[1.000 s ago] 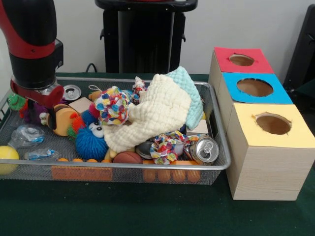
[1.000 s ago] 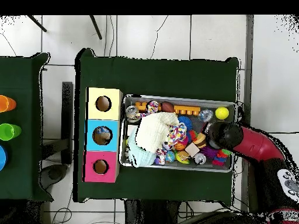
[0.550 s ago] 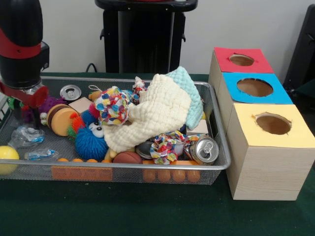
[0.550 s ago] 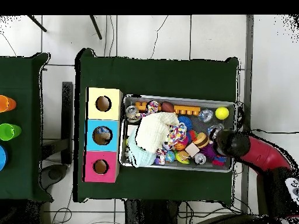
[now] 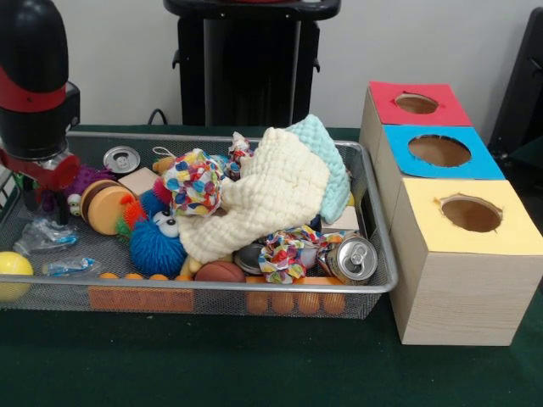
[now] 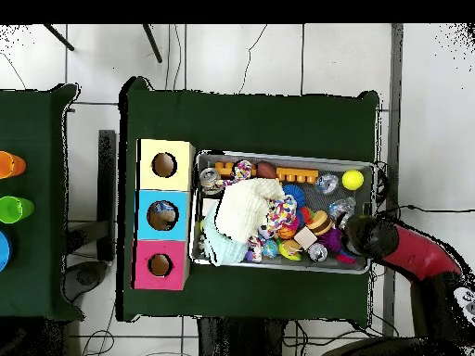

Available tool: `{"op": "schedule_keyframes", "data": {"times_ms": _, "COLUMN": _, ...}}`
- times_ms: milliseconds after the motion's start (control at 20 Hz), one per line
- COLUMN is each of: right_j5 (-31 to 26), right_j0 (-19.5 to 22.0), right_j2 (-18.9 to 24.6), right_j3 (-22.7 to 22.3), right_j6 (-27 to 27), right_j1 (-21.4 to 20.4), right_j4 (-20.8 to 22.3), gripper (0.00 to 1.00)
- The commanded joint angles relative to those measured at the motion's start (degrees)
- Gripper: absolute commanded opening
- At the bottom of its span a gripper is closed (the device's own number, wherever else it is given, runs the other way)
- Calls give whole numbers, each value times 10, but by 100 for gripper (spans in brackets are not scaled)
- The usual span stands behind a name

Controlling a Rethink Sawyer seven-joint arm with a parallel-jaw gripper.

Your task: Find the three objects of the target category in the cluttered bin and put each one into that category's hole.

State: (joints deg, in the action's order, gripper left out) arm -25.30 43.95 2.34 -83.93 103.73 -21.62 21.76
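1. Front view: the red and black arm [image 5: 34, 76] comes down at the left end of the wire mesh bin [image 5: 254, 292], and its gripper [image 5: 42, 199] dips among the toys there, over a crumpled clear plastic bottle [image 5: 47, 233].
2. The fingers stand wide open.
3. Just beside the gripper lie a purple toy [image 5: 85, 178] and a round orange and tan toy [image 5: 106, 206].
4. An upright can [image 5: 124, 159] stands at the back of the bin, and a second can [image 5: 354, 259] lies on its side at the front right corner.
5. A cream knitted cloth [image 5: 263, 199] covers the middle of the bin (a pale teal cloth [image 5: 327, 161] lies under its right edge), and a blue spiky ball [image 5: 157, 246] sits in front of it.
6. A yellow ball [image 5: 13, 274] rests at the front left corner.
7. To the right of the bin stands a row of three boxes, each with a hole on top: the red box [image 5: 416, 103], the blue box [image 5: 439, 151] and the yellow box [image 5: 467, 216].
8. Overhead view: the arm [image 6: 408, 250] reaches in over the bin's right end, hiding the gripper beneath it.
9. The bin [image 6: 283, 158] sits just beside the three boxes, with the yellow ball [image 6: 352, 179] in its upper right corner.
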Motion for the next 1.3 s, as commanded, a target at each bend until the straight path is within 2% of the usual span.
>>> {"op": "schedule_keyframes", "data": {"times_ms": 50, "right_j5": 44, "right_j0": 10, "right_j2": 59, "right_j3": -22, "right_j6": -34, "right_j1": 36, "right_j4": 46, "gripper": 100}}
{"op": "schedule_keyframes", "data": {"times_ms": 400, "right_j5": 52, "right_j0": 14, "right_j2": 61, "right_j3": -1, "right_j6": -34, "right_j1": 59, "right_j4": 55, "gripper": 100}}
{"op": "schedule_keyframes", "data": {"times_ms": 800, "right_j5": 55, "right_j0": 14, "right_j2": 62, "right_j3": 2, "right_j6": -32, "right_j1": 63, "right_j4": 55, "gripper": 100}}
{"op": "schedule_keyframes", "data": {"times_ms": 1050, "right_j5": 42, "right_j0": 10, "right_j2": 62, "right_j3": -3, "right_j6": -30, "right_j1": 55, "right_j4": 49, "gripper": 100}}
{"op": "schedule_keyframes", "data": {"times_ms": 1300, "right_j5": 12, "right_j0": 22, "right_j2": 83, "right_j3": -26, "right_j6": -47, "right_j1": 27, "right_j4": 35, "gripper": 100}}
